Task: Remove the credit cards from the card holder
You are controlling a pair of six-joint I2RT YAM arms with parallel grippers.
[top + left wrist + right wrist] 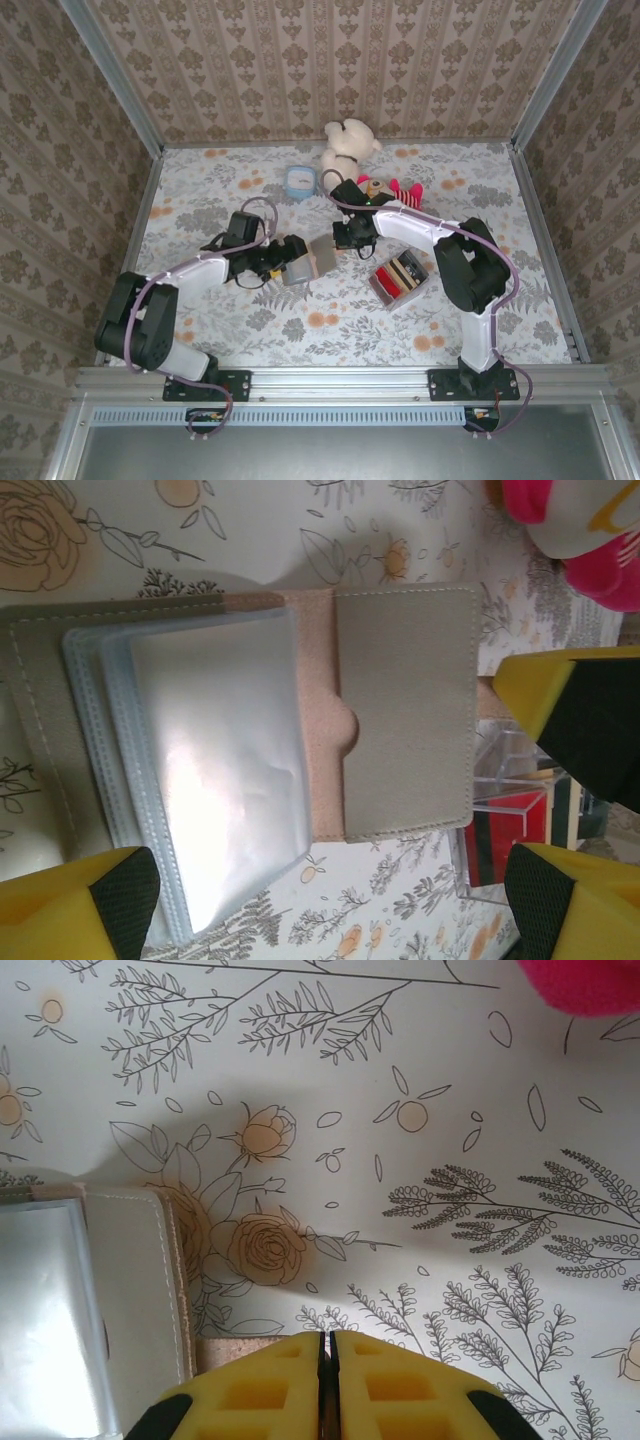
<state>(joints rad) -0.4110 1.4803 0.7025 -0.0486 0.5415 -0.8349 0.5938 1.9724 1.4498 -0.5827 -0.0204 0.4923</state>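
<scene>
Both panels of the card holder (410, 710) lay spread open on the worktop (450, 1080); the left fingers (535, 685) gaped wide above it, gripping nothing; the right fingers (270, 1390) were pressed together beside its edge.

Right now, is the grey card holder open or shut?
Open: the card holder lies spread, its clear sleeves on one panel, a slot pocket on the other.

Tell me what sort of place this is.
Probably a staged robot test cell, not a real room: wallpaper panels set in an aluminium frame box in a floral-covered table.
</scene>
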